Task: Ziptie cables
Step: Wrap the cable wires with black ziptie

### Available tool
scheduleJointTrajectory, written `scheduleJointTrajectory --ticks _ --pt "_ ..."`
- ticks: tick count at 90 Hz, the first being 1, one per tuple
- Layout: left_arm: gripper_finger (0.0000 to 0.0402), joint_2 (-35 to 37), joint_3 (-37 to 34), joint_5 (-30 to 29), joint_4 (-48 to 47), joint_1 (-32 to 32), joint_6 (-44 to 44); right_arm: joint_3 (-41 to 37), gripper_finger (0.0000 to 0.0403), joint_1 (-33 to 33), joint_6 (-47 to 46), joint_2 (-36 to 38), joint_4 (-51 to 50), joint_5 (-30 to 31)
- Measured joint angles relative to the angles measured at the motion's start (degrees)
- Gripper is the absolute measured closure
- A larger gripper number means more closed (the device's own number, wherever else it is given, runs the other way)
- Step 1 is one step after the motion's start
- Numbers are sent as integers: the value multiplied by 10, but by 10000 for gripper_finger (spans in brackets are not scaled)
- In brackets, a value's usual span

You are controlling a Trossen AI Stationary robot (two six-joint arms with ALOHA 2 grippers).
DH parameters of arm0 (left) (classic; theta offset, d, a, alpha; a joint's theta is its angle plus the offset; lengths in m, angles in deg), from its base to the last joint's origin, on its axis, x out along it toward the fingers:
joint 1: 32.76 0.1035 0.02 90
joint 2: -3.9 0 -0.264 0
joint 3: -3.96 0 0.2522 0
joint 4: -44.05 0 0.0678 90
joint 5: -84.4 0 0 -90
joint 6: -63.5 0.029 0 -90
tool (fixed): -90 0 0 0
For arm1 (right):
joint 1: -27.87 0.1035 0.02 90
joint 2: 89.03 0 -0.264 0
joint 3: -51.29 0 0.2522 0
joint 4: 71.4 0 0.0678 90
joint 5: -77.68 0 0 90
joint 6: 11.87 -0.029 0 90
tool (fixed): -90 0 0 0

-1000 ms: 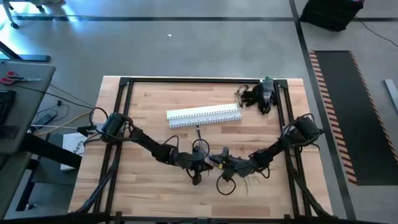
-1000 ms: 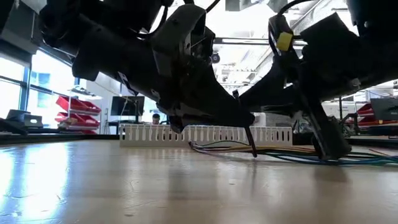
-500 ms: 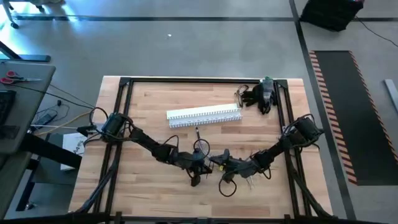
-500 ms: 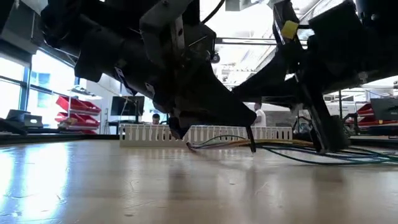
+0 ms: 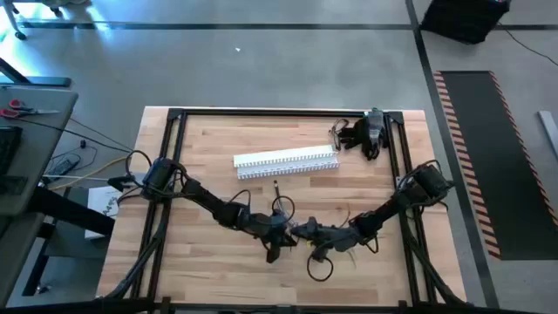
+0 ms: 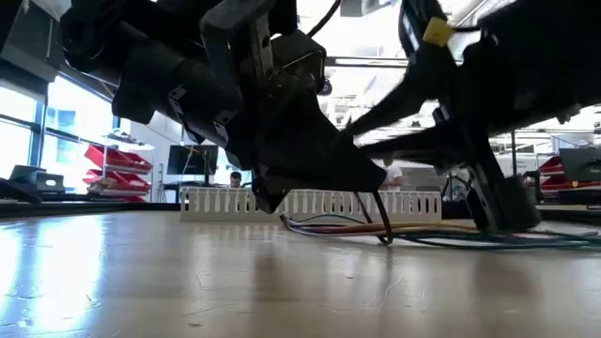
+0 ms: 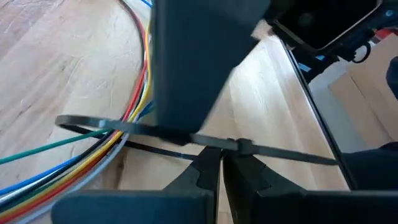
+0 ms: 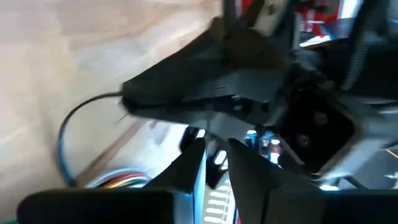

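Observation:
The cables [image 7: 93,155], a bunch of green, yellow, red and blue wires, lie on the wooden table [image 5: 209,270]; they also show in the high view [image 5: 281,208] and the low view [image 6: 432,231]. A black zip tie [image 7: 124,126] crosses over them. My left gripper [image 7: 217,167] is shut on the zip tie, low over the table's near middle [image 5: 277,230]. My right gripper [image 5: 303,232] meets it tip to tip; one of its dark fingers [image 7: 186,62] comes down on the zip tie's strap. In its own view the right gripper [image 8: 216,158] is nearly closed. My left gripper pinches the zip tie beside its head [image 7: 241,145] between its two fingers, which lie across the strap. The strap lies over the cables and close above the table. My right gripper is shut on the zip tie's strap [image 7: 163,132], a little along from the head. Its own finger hides the place of contact.
The long white slotted channel [image 5: 286,161] lies beyond the grippers, toward the far edge. A dark heap of gear [image 5: 364,133] sits at the far right corner. A loose cable loop [image 5: 319,265] lies on the near side of the right gripper.
My right gripper has gone a little toward the table's near edge and closer to my left gripper. In the low view the zip tie's strap, straight before, now curves at its lower end. The near cable loop has shifted slightly toward the near edge.

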Motion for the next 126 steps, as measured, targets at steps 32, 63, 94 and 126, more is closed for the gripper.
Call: scheduleJointTrajectory --ticks 32,63,94,126 --pt "401 0 0 0 -3 0 -1 4 393 0 -22 0 -18 -17" --pt "401 0 0 5 -3 7 -46 4 403 7 34 0 10 -11" --pt "401 0 0 9 2 7 -41 4 403 23 13 0 12 12" --pt "401 0 0 14 2 7 -33 4 345 17 -54 0 8 28"
